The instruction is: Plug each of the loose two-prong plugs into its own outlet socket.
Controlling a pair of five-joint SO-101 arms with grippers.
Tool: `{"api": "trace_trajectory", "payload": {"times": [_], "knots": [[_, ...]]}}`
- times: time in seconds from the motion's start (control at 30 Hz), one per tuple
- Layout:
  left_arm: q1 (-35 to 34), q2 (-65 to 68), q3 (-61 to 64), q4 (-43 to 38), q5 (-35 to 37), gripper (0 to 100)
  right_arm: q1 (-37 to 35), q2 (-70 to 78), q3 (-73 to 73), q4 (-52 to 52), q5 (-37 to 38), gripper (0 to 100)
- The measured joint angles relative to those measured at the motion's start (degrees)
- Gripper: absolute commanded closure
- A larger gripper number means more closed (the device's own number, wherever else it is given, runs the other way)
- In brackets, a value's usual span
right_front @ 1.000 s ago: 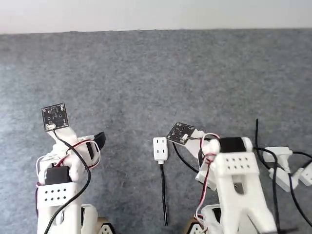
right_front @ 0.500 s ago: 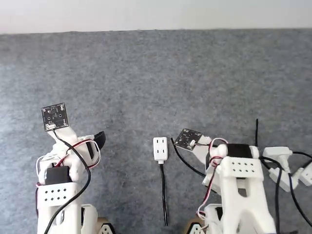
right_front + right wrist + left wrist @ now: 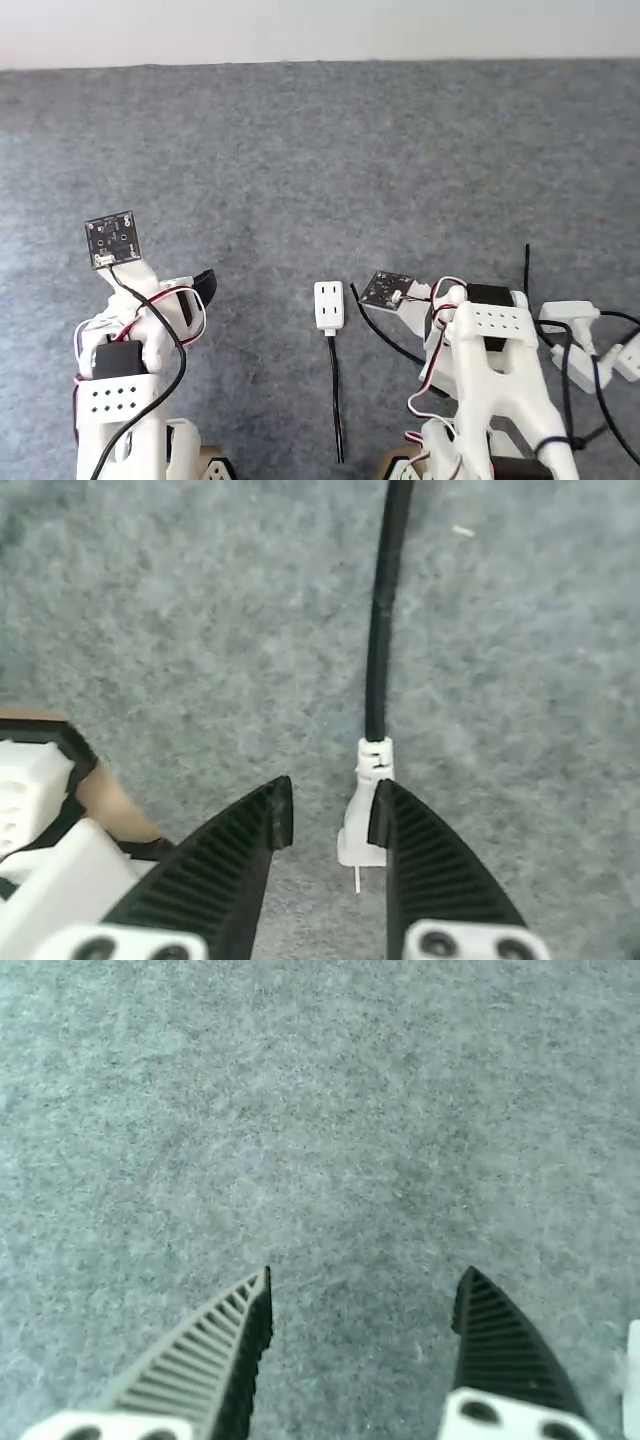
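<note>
White plug lies on the grey tabletop, btw the right gripper jaws.

Plug is small & white w/ a thin metal prong at its tip & a long black cord out the back. Right jaws are apart: one is right up against the plug, the other has a gap. Left gripper jaws are wide apart over bare tabletop. White outlet socket lies low in the middle of the high view, btw both arms, w/ its black wire running down. More white plugs & black wires tangle at lower right.
</note>
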Motion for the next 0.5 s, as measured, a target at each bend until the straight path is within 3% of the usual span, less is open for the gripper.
{"api": "trace_trajectory", "payload": {"times": [0.5], "knots": [[0.0, 0.0, 0.0, 0.0, -0.35, 72, 0.62, 5.63, 0.0, -3.78, 2.9, 87.8]]}}
